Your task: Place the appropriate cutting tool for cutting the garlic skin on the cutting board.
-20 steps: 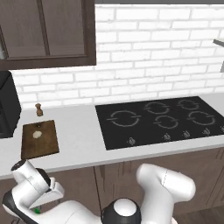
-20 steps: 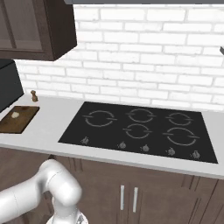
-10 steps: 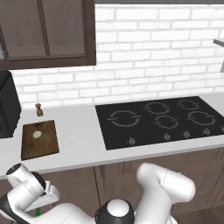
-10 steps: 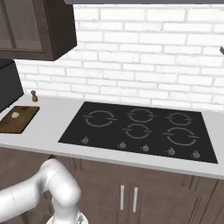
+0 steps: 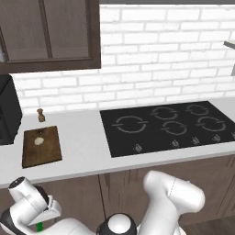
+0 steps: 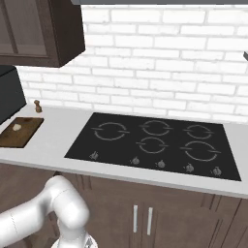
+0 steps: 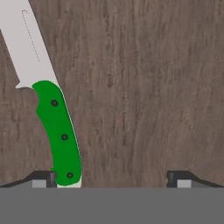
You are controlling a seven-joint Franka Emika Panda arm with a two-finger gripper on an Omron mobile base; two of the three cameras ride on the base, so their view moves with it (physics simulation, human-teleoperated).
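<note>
While we look along the hand, the knife (image 7: 57,131) sits right in front of us: green handle with three dark rivets, white blade running up and off the top left corner, all of it lying against a dark wood-grain surface. Our jaws stand wide open, one dark tip at each bottom corner, and the butt of the handle comes down just beside the left tip (image 7: 43,178). Whether that tip actually touches the handle, we cannot tell. The right tip is well apart from the knife, with bare wood between them.

From the left base view, our hand is down low at the bottom left, below the front edge of the worktop (image 5: 78,156), in front of the dark cabinet fronts, and a sliver of green peeks out under the gripper (image 5: 40,225).

Up on the worktop, the board (image 5: 41,146) lies flat at the left end, and the garlic (image 5: 39,141) rests on it, towards the back half. Just behind the board stands a small brown mill (image 5: 41,114), apart from it. A black appliance (image 5: 9,110) sits at the far left, beside the board.

Further right, the black hob (image 5: 172,126) is set into the worktop, well apart from the board. White brick wall runs behind it all, with a dark wall cabinet (image 5: 50,32) hanging above the board's end.
</note>
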